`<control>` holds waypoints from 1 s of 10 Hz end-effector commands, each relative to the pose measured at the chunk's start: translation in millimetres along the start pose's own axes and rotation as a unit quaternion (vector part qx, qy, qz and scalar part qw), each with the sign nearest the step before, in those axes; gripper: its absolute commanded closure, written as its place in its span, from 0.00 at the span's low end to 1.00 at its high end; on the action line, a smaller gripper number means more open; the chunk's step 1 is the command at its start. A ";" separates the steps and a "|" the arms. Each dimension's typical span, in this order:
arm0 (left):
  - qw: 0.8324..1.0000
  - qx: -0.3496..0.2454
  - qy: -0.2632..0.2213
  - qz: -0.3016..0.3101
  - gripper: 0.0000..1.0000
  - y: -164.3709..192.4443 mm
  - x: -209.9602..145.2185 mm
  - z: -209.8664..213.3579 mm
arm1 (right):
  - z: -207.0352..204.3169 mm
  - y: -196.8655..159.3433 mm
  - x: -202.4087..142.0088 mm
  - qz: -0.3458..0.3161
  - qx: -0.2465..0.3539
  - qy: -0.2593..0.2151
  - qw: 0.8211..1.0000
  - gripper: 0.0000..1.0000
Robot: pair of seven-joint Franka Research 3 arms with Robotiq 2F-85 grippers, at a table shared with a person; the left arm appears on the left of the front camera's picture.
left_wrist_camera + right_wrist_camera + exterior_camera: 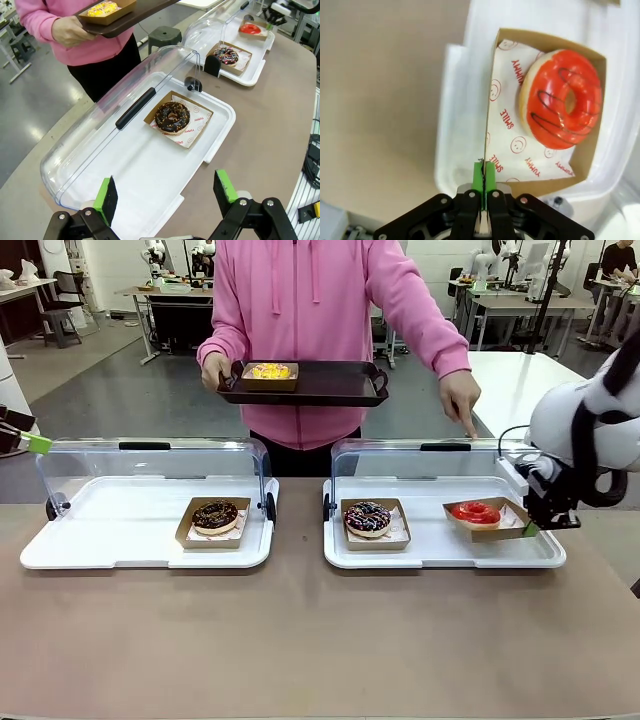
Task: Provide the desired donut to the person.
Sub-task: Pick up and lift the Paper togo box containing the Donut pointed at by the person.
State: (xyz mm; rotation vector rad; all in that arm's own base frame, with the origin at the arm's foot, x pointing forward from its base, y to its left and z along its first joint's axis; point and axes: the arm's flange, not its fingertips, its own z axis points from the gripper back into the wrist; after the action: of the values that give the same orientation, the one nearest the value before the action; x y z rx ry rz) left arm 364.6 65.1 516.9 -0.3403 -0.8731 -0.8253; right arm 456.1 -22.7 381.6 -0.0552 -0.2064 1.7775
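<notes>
Brown lab table (300,640), right gripper (484,172) clamped tight on the cardboard tray (547,39) edge of the red-glazed donut (562,97), left gripper (166,191) spread wide, holding nothing, person (310,320) pointing nearby

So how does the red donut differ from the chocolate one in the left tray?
The red donut has red icing with dark stripes; the chocolate donut has dark icing with sprinkles. The red one's box is pinched by the right fingers and looks tilted; the chocolate one's lies flat, untouched. Both sit on printed paper.
</notes>
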 end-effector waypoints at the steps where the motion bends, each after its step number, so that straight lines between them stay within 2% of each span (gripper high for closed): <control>1: 1.000 0.000 -0.007 0.001 0.00 0.3 -0.2 -0.9 | 60.0 59.6 31.1 0.021 -0.005 -0.008 1.000 1.00; 3: 1.000 0.000 -0.007 0.001 0.00 0.3 -0.2 -0.9 | 107.6 102.9 56.6 0.031 -0.021 -0.012 0.999 1.00; 5: 1.000 0.000 -0.007 0.001 0.00 0.3 -0.2 -0.9 | 152.7 131.8 75.9 0.000 -0.047 -0.023 0.999 1.00; 6: 1.000 0.000 -0.007 0.001 0.00 0.3 -0.2 -0.9 | 173.9 138.6 80.4 -0.019 -0.077 -0.025 0.997 1.00; 8: 1.000 0.000 -0.007 0.001 0.00 0.3 -0.2 -0.9 | 196.0 141.6 80.1 -0.010 -0.089 -0.037 0.995 1.00; 9: 1.000 0.000 -0.007 0.001 0.00 0.3 -0.2 -0.9 | 193.8 128.7 75.9 -0.015 -0.074 -0.042 0.996 1.00; 10: 1.000 0.000 -0.007 0.001 0.00 0.3 -0.2 -0.9 | 197.8 147.2 82.3 -0.010 -0.090 -0.037 0.995 1.00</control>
State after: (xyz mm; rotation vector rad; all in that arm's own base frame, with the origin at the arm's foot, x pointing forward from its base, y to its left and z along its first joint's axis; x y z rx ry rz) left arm 364.7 65.2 517.1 -0.3390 -0.8731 -0.8247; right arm 269.5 3.9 560.6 -0.1091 -0.4282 1.7427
